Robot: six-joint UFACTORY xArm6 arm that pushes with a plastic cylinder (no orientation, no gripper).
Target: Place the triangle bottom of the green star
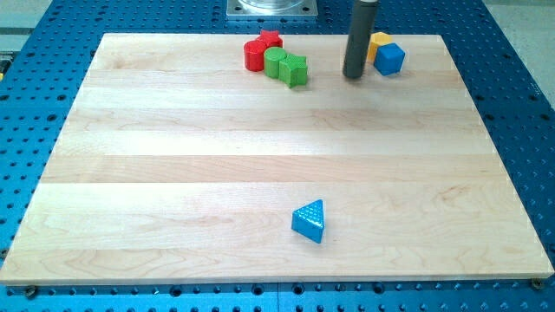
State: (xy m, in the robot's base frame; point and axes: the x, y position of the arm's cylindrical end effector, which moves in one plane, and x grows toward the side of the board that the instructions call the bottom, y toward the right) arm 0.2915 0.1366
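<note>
A blue triangle (310, 221) lies alone near the view's bottom, a little right of centre. A green star (295, 70) sits near the view's top, touching a green cylinder (276, 61) on its left. My tip (353, 75) rests on the board near the view's top, right of the green star and just left of a blue cube (389, 59). The tip touches no block. It is far above the blue triangle.
A red cylinder (254, 55) and a red star (270, 39) crowd against the green cylinder at the top. A yellow block (378, 42) sits behind the blue cube. The wooden board (173, 173) lies on a blue perforated table.
</note>
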